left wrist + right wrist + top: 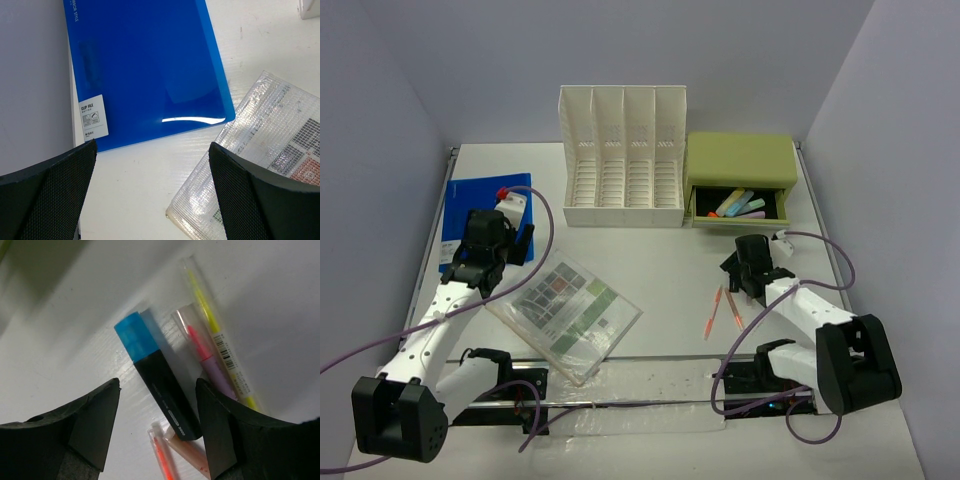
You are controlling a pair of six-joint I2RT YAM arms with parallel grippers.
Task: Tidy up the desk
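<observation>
The desk [660, 250] spreads white beneath both arms in the top view, file rack [620, 160] and green drawer box [740, 160] at its far edge. Left wrist: the left gripper [152, 195] gapes wide above the blue clip file [145, 70], holding nothing. Right wrist: the right gripper [157, 435] stands open astride a blue-capped marker [157, 380], likely lined up for pickup.

Pale lavender back wall [640, 40], matching side walls [370, 150]; soft even light, faint shadows
</observation>
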